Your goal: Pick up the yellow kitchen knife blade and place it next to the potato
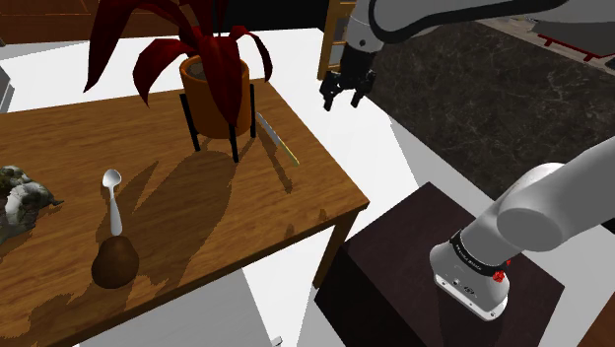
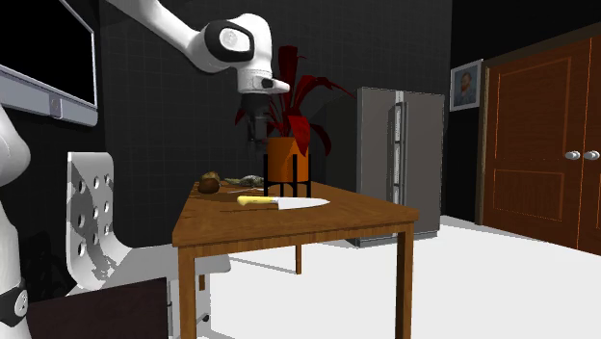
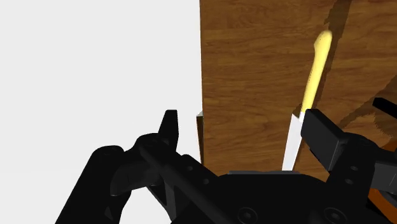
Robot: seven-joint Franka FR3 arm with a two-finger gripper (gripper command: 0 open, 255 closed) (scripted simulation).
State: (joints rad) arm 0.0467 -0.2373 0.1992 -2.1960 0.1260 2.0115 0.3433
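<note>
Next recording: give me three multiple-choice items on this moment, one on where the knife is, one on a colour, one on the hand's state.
1. Where does the knife lie?
A) on the table beside the plant pot
B) on the floor
C) on a chair
2. What colour is its handle?
A) red
B) yellow
C) blue
3. How is the hand?
A) shut on the knife
B) shut on nothing
C) open, holding nothing
Answers: 1 A, it lies flat on the wood by the pot; 2 B, the wrist view shows it yellow; 3 C, its fingers stand apart in the air, away from the knife.
</note>
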